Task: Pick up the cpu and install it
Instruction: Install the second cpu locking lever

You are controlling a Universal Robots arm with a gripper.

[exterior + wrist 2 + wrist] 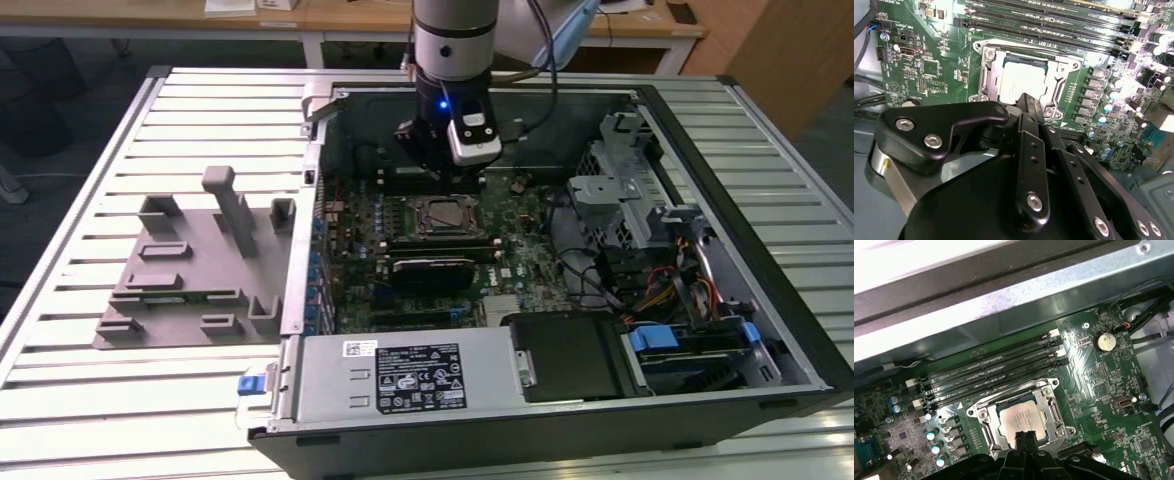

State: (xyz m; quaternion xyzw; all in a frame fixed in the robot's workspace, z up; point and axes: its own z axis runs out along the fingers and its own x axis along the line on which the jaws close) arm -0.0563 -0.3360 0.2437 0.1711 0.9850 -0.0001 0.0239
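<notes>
The cpu [437, 213] lies flat in its metal-framed socket [983, 416] on the green motherboard [514, 262] inside the open computer case. Its silver top is bright in both wrist views [1021, 80] [1021, 419]. My gripper [441, 178] hangs just above the socket, at the side nearer the memory slots in the exterior view. In both wrist views the two black fingers [1029, 102] [1024, 439] press together over one edge of the cpu, with nothing between them. The fingers hide that edge of the chip.
Long black memory slots [989, 371] run beside the socket. A black block [434, 270] sits on the board's near side. A grey fixture [187, 275] with upright posts stands on the slatted table at the exterior view's left. The power supply [400, 375] and drive cage [627, 195] bound the case.
</notes>
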